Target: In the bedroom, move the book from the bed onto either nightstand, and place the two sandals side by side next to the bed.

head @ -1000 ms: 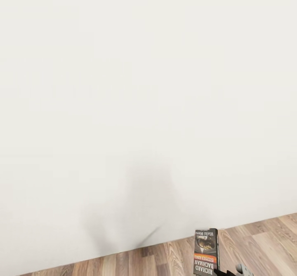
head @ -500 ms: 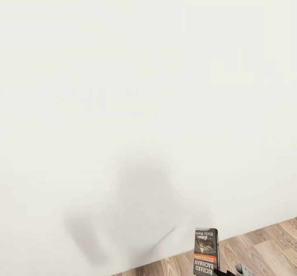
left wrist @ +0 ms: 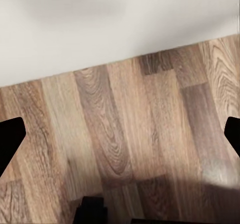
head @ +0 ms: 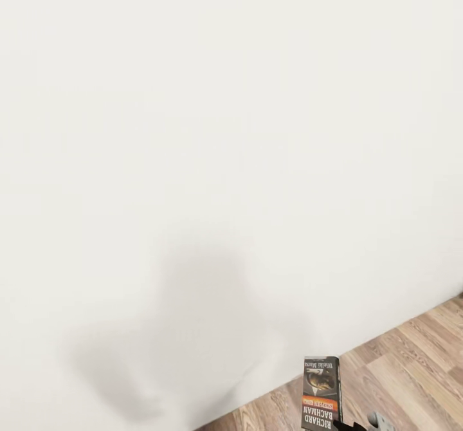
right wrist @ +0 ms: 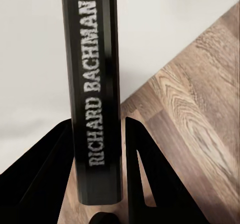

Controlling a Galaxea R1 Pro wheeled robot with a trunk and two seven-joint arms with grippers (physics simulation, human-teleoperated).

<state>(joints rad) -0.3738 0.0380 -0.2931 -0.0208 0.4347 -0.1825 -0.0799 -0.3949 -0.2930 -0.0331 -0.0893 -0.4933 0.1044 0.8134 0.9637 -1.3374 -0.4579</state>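
- Head view: white wall (head: 212,128) is taking up most of the frame, w/ a soft grey shadow (head: 193,328) lying on its lower part.
- Wood-plank floor (head: 411,366) is showing as a wedge at lower right, meeting the wall along a slanted line.
- Paperback book (head: 321,392) is standing upright at the bottom edge, right of centre, front cover facing the camera: dark picture, orange band, white "RICHARD BACHMAN" lettering reading upside down.
- Bit of the right gripper (head: 344,426) is peeking in at the book's lower corner.
- Left wrist view: left gripper (left wrist: 120,136) is pointing down at bare floor planks (left wrist: 120,134), wall (left wrist: 100,23) beyond; its dark fingertips (left wrist: 10,136) are sitting wide apart at opposite sides of the frame, nothing between them.
- Right wrist view: right gripper (right wrist: 97,176) is clamping the book (right wrist: 92,93) by its lower end, black fingers (right wrist: 142,174) pressing on both covers.
- Black spine is facing the camera, white "RICHARD BACHMAN" running along it.
- Book is sticking out well past the fingertips, wall (right wrist: 175,28) and floor (right wrist: 200,108) behind it.
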